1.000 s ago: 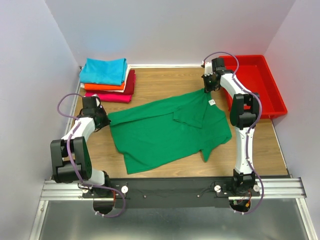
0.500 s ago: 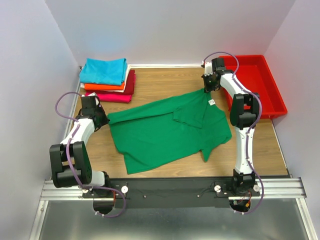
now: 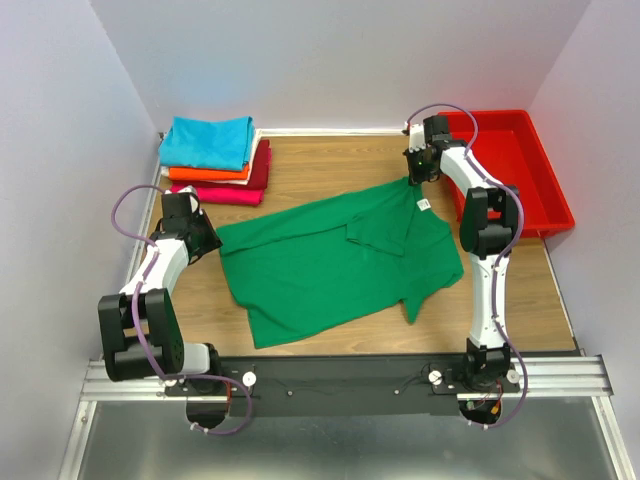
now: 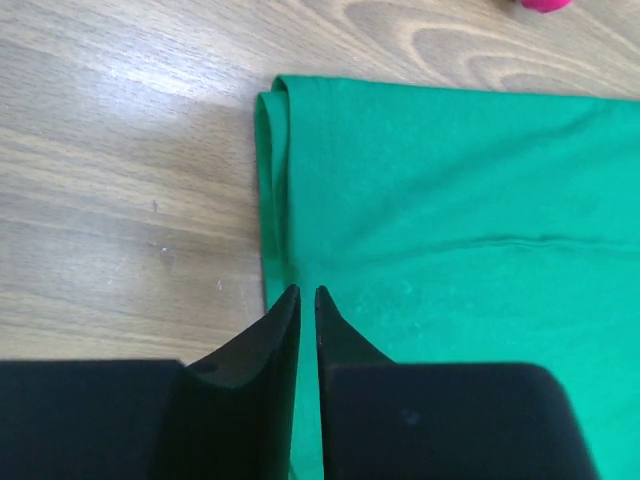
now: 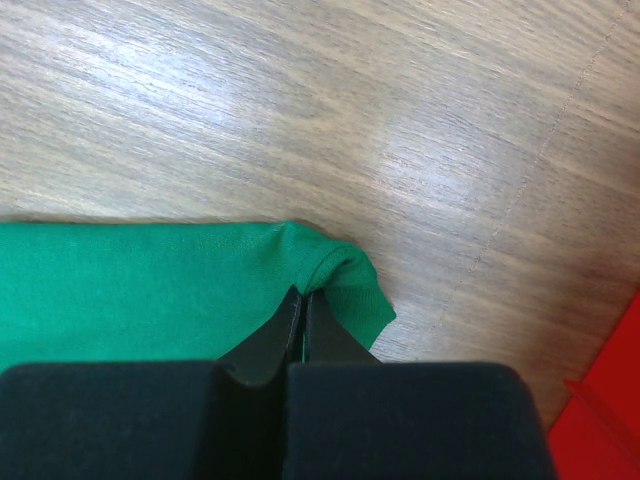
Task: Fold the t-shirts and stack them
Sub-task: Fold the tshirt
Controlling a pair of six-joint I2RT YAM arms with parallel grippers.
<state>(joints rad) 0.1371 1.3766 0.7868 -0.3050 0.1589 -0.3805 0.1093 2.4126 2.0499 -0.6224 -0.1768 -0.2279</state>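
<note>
Found green t-shirt [image 3: 335, 265] spread flat mid-frame on desk [image 3: 330, 165]. Noted right gripper [image 5: 303, 292] clamped on its upper-right corner, presumably to keep the cloth taut. Noted left gripper [image 4: 307, 292] narrowly apart over left hem, gripping nothing. Logged folded stack [image 3: 215, 160] upper left, likely its destination.

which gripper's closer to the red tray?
Right. The right gripper is beside the red tray; the left gripper is across the green t-shirt, at its opposite edge.

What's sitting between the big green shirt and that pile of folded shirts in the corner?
Nothing: only bare wooden table separates the green shirt from the folded pile, as the top view shows.
</note>
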